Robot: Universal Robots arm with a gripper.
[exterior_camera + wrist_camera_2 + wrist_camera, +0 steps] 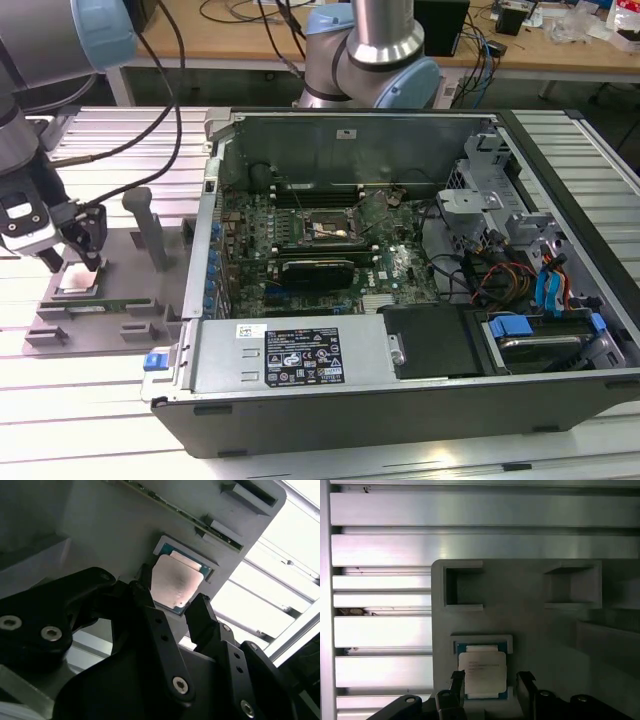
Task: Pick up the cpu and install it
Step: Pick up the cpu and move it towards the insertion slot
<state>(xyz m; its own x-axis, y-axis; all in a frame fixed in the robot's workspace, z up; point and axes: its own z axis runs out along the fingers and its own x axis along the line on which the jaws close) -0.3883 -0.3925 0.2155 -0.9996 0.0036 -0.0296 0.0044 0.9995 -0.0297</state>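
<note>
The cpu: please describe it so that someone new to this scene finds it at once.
Start at the open computer case; a grey fixture plate lies to the exterior view's left of it. In a square recess of that plate, between the gripper's fingertips, sits the cpu. It is a flat square chip with a silver-grey top, unlike the narrow green memory stick beside it.
</note>
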